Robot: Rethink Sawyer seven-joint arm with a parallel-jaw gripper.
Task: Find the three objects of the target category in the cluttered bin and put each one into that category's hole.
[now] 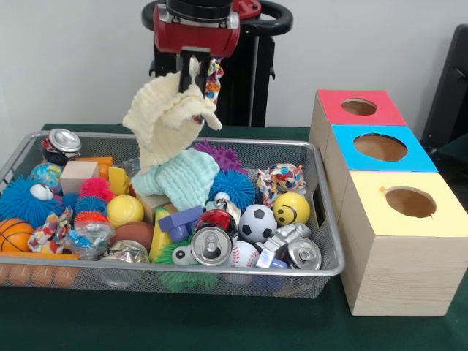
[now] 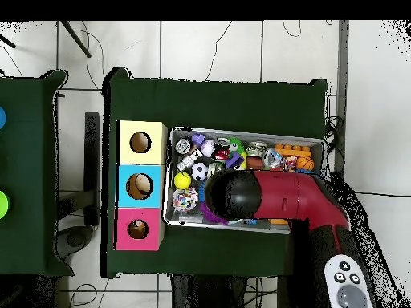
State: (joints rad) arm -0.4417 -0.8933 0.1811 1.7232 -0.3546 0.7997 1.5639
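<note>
The gripper point(image 1: 194, 73) is hanging above the wire mesh bin point(image 1: 322, 219) in the front view, its fingers point(image 1: 184, 73) clenched on a pale yellow cloth point(image 1: 167, 121), which is dangling free above the clutter with its lower end reaching down to a mint green cloth point(image 1: 186, 178) lying in the pile. A small multicoloured wrapper is showing just beside the fingers at the top of the yellow cloth; whether it is being gripped too cannot be told. In the bin, a soccer ball point(image 1: 257, 222), a yellow smiley ball point(image 1: 291, 208), a baseball point(image 1: 243, 254), several drink cans including an upturned one point(image 1: 210, 245), blue spiky balls point(image 1: 25, 199), a small basketball point(image 1: 14, 234) and wooden and plastic blocks are lying packed together. Standing to the right of the bin on the green desk point(image 1: 219, 322) is a row of three wooden boxes, each with a round hole in its top: a red-topped box point(image 1: 376, 111) farthest back, a blue-topped box point(image 1: 417, 155) in the middle and a yellow-topped box point(image 1: 446, 216) nearest the camera. In the overhead view the red arm point(image 2: 281, 196) is reaching across the bin point(image 2: 241, 131) and covering much of it, so the gripper and the cloth are hidden beneath it, while the three boxes are sitting in a line just beside the bin's short end
</note>
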